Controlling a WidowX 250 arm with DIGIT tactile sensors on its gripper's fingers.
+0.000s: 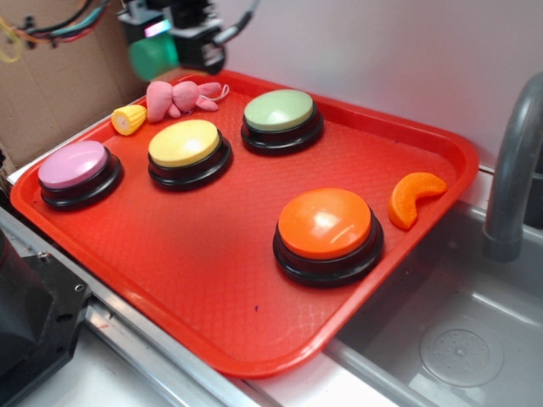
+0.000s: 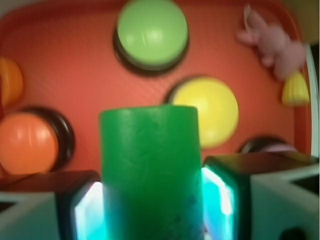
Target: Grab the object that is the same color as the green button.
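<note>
My gripper point(image 1: 157, 52) hangs in the air above the tray's far left corner, shut on the object point(image 1: 153, 58), a dark-green cylinder. In the wrist view the object point(image 2: 150, 170) stands upright and fills the middle, with the glowing pads point(image 2: 217, 192) pressed against both its sides. The green button point(image 1: 279, 111) with its pale green dome and black base sits on the red tray point(image 1: 212, 297) at the back centre; from the wrist the green button point(image 2: 152, 32) lies at the top, well below the gripper point(image 2: 152, 200).
On the tray also rest a yellow button point(image 1: 184, 142), a pink button point(image 1: 73, 164), an orange button point(image 1: 325, 224), a pink plush toy point(image 1: 180, 96), a yellow corn piece point(image 1: 129, 119) and an orange slice point(image 1: 413, 197). A sink with a grey faucet point(image 1: 513, 170) lies right.
</note>
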